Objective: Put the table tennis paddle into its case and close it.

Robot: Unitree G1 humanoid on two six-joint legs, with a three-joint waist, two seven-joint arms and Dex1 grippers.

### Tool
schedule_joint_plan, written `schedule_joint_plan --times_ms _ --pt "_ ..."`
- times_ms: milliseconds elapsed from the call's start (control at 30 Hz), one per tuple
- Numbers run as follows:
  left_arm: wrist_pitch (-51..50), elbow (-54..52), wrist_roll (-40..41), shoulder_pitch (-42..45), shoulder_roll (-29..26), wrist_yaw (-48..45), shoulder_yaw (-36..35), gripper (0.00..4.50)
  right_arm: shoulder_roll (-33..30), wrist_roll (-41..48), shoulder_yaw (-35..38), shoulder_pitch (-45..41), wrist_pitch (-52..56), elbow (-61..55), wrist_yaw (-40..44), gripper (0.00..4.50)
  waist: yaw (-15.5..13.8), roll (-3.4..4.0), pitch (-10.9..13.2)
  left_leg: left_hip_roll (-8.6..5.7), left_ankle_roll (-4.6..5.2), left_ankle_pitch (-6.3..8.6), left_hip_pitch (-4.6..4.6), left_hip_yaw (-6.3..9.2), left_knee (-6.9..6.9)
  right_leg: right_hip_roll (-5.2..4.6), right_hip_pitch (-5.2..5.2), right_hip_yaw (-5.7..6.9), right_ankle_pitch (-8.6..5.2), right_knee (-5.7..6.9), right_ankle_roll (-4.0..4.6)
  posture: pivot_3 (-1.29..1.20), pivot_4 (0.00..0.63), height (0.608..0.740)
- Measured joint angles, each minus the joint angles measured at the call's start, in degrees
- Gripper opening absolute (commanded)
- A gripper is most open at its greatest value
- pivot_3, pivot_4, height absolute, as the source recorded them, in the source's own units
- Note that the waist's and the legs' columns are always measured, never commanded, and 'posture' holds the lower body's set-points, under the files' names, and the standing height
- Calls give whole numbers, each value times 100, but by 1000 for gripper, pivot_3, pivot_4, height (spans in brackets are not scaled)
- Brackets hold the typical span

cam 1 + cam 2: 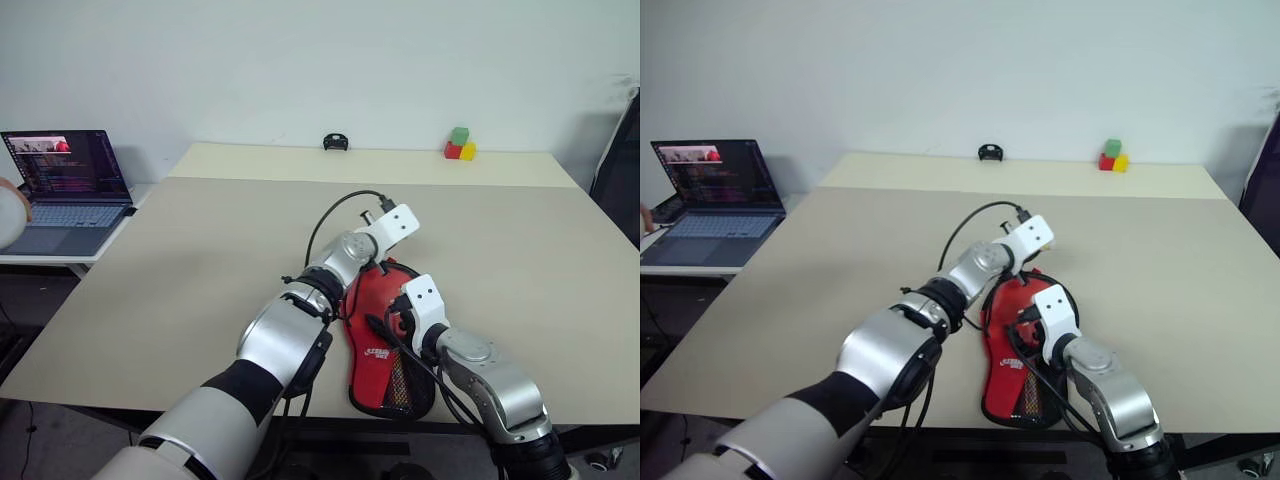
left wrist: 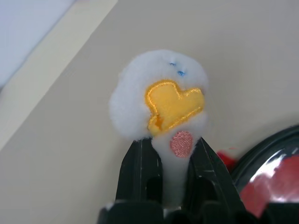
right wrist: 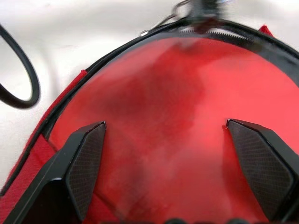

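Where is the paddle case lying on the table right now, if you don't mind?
The case lies red side up at the table's near edge, right of centre, between the two forearms, under the open right gripper.

Light is even and bright across the pale bench (image 1: 200, 260), apparently from overhead; shadows are faint and soft-edged. The head views are sharp at the centre, with the laptop (image 1: 68, 190) screen glowing against a dimmer left edge. In the left wrist view a white plush charm (image 2: 159, 98) is soft and slightly overexposed. The right wrist view is blurred: the red case (image 3: 168, 130) smears with a hazy sheen, its zip (image 3: 224, 35) streaked.
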State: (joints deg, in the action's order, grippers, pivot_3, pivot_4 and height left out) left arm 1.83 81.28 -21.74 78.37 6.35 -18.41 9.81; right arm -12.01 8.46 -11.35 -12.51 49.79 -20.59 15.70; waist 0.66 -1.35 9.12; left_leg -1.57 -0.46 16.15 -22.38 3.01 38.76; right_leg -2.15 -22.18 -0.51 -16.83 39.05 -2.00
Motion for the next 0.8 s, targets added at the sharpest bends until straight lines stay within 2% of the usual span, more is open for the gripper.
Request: schedule_joint_plan --times_ms 167,467,733,800 --pt "56 38 -187 106 210 34 111 164 47 -22 47 66 127 -130 -108 4500 -62 0 0 -3 0 0 -1 4 -1 1 0 6 0 0 -1 0 150 740" --pt "336 39 -438 216 279 176 280 164 137 -41 65 98 186 -184 -206 4500 -68 0 0 -5 0 0 -3 6 -1 1 0 8 -2 -2 -3 0 150 740" --pt "388 5 -659 -48 288 -407 666 164 190 -48 47 70 193 -153 -205 4500 -42 3 -3 -4 1 0 2 3 -2 3 1 14 -2 -1 -3 0 150 740" --pt "381 4 -692 -223 284 -507 752 881 194 -48 37 68 193 -153 -203 4500 -32 4 -3 -2 1 0 2 3 -2 3 0 13 -2 -1 -3 0 150 740"
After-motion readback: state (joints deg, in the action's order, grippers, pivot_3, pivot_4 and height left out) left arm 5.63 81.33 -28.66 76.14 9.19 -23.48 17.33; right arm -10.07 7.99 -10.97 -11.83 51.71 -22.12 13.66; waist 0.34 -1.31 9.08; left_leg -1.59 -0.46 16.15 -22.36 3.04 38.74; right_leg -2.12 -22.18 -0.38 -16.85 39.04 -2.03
